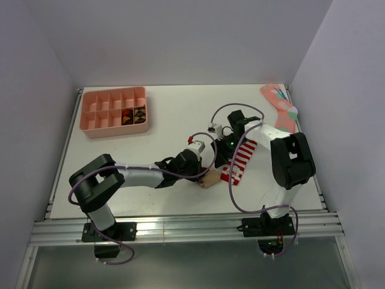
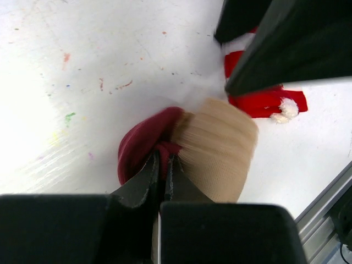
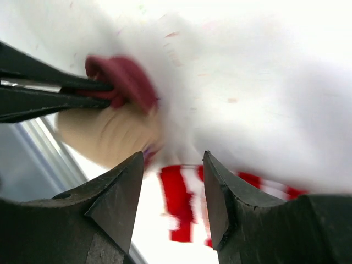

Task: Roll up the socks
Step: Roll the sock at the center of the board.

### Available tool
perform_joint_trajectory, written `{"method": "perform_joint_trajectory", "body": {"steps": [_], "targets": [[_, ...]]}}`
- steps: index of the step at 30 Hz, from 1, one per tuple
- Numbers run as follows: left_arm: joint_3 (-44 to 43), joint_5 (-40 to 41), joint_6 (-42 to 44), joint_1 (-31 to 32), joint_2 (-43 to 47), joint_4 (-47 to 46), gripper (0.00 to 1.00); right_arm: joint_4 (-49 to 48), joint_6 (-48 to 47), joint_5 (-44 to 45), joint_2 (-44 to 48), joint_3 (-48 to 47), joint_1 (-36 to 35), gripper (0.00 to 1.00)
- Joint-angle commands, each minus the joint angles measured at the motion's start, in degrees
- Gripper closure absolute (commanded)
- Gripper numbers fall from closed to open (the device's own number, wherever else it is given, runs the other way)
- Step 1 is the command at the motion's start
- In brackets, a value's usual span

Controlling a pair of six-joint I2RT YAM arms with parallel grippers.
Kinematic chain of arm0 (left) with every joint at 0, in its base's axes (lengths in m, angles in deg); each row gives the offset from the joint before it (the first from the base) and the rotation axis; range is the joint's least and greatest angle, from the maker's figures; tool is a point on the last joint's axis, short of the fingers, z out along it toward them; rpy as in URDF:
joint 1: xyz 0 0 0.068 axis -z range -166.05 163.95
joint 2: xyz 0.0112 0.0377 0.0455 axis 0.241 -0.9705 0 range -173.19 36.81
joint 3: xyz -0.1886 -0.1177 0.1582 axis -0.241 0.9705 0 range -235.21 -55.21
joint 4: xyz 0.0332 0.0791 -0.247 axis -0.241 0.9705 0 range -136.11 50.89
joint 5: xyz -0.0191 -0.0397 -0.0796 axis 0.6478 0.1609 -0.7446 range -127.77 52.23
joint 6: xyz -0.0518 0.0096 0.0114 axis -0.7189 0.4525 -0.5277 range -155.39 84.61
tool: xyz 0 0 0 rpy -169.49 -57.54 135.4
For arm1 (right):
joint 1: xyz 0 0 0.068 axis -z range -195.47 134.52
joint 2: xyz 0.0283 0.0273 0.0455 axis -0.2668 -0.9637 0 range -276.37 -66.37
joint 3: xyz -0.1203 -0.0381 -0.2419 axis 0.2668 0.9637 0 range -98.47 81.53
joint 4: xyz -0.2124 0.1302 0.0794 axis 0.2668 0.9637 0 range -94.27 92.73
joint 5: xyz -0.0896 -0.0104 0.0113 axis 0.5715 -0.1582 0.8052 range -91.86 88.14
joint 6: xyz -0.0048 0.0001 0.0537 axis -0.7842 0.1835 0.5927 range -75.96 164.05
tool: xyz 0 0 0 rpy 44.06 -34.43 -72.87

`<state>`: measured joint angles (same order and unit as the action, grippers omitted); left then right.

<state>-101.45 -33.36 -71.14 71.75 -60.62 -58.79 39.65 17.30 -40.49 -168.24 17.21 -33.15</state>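
The white table point(image 1: 150, 198) is the biggest thing under me, marked with small specks of paint. My left arm point(image 1: 138, 176) reaches across it toward the middle. My right arm point(image 1: 290, 159) folds up and bends back down to the same spot.

A pink tray point(image 1: 114, 90) with compartments sits at the far left. Two neighbouring compartments hold small dark things that I cannot make out. A pink sock point(image 1: 280, 107) with a teal and grey pattern lies in the far right corner, well apart from my work.

The striped sock point(image 1: 240, 159), red and white, lies flat in the middle of the table, slanting toward the front edge. My right arm hides part of it.

The tan sock point(image 2: 220, 148) is bunched into a lump just beside the near end of the striped one, close to the front edge. Its dark red part bulges out on one side.

My left gripper point(image 2: 162, 162) has its fingers pressed together, pinching that dark red fabric. My right gripper point(image 3: 173, 159) is over the striped sock, close to the tan lump, with its fingers spread and nothing between them.
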Motion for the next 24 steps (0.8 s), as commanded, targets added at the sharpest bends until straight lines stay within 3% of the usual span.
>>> {"method": "perform_joint_trajectory", "body": {"steps": [1, 10, 15, 24], "targets": [[0.2, -2.3, -0.2, 1.3, -3.4, 8.2, 1.00, -5.3, -1.7, -2.1, 4.6, 0.9, 2.0, 0.45], [1.8, -3.9, -0.2, 0.6, -4.6, 6.1, 1.00, -0.8, -14.0, -10.5, 9.9, 4.1, 6.8, 0.44], [2.5, -9.7, 1.1, -1.4, -5.3, 4.6, 1.00, 0.5, -24.7, -10.8, 14.4, 8.4, 7.9, 0.44], [1.4, -17.1, 2.9, -3.6, -9.1, 4.5, 1.00, 0.1, -33.9, -9.8, 22.7, 15.4, 7.0, 0.41]]}}
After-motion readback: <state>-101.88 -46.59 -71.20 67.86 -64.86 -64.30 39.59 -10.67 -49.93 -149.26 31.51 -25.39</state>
